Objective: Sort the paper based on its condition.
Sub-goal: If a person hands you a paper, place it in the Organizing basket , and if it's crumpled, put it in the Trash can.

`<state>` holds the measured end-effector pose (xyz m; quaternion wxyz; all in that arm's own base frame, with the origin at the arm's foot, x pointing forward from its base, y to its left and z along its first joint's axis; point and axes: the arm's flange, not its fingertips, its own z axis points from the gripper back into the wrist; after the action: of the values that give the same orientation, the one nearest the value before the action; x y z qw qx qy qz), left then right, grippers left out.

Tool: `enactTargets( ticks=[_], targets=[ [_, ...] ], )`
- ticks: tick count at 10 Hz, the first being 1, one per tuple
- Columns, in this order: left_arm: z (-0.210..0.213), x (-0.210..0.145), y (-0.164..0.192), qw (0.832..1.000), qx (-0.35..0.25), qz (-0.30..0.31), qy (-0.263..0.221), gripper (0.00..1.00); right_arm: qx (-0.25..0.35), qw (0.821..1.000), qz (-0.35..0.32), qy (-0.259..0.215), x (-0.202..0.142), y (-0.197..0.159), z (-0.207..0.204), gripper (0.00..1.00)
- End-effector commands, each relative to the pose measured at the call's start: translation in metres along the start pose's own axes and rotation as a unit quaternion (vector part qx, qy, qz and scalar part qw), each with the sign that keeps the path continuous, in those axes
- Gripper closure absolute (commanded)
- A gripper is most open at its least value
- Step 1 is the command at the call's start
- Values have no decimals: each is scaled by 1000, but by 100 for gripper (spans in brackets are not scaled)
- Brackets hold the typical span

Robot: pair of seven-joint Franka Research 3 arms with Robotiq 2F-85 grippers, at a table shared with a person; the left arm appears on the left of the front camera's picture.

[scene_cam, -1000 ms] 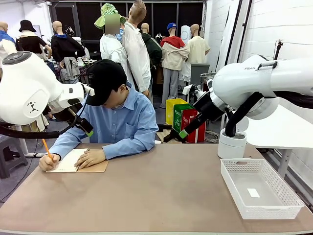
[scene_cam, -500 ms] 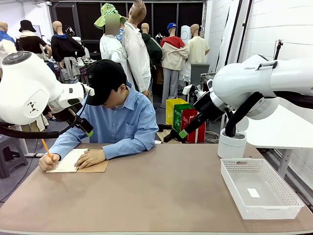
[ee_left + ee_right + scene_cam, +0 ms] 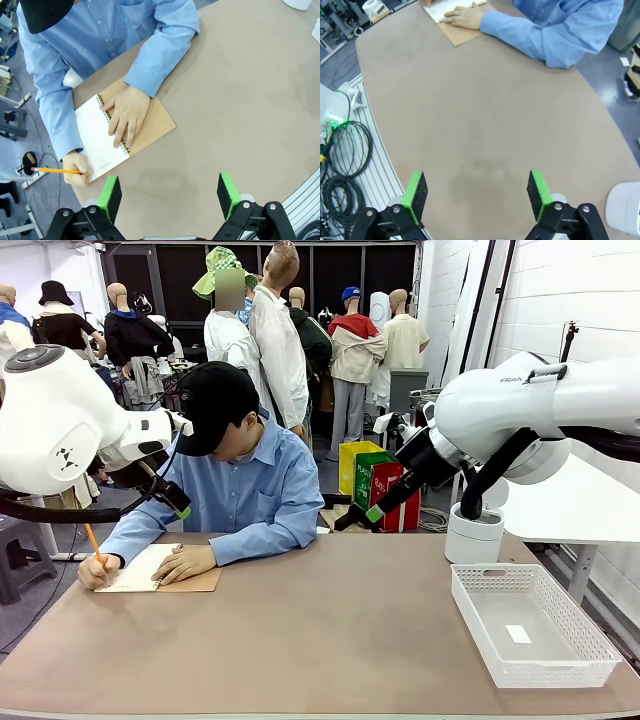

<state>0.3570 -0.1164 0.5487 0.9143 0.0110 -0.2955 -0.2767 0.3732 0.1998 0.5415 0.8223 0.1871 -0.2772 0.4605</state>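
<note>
The paper as a loose sheet is out of view. A person at the far side writes with an orange pencil (image 3: 95, 543) (image 3: 57, 170) on the white page of a spiral notebook (image 3: 140, 570) (image 3: 100, 140) (image 3: 451, 12) with a brown cover. The person's other hand (image 3: 126, 114) lies flat on the notebook. My left gripper (image 3: 180, 505) (image 3: 169, 197) hangs open high above the table's left part, just short of the notebook, nothing between its green pads. My right gripper (image 3: 358, 517) (image 3: 476, 194) is open too, raised over the table's far right, well away from the notebook.
A white mesh basket (image 3: 480, 615) stands at the right front of the brown table (image 3: 330, 640) with a tiny white scrap (image 3: 518, 634) in it. A white cylinder (image 3: 473, 535) (image 3: 625, 207) stands behind the basket. Bare tabletop spreads across the middle.
The person's pencil hand has shifted slightly on the page. Both arms are still.
</note>
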Motion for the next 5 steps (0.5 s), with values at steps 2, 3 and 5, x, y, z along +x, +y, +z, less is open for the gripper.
enactTargets(
  ticks=[2,3,5],
  targets=[
    [0,0,0,1000,-1,1,-1,0,-5,1000,-3,4,2,0,0,0],
    [0,0,0,1000,-1,1,-1,0,-5,1000,-3,4,2,0,0,0],
    [0,0,0,1000,-1,1,-1,0,-5,1000,-3,4,2,0,0,0]
  ],
)
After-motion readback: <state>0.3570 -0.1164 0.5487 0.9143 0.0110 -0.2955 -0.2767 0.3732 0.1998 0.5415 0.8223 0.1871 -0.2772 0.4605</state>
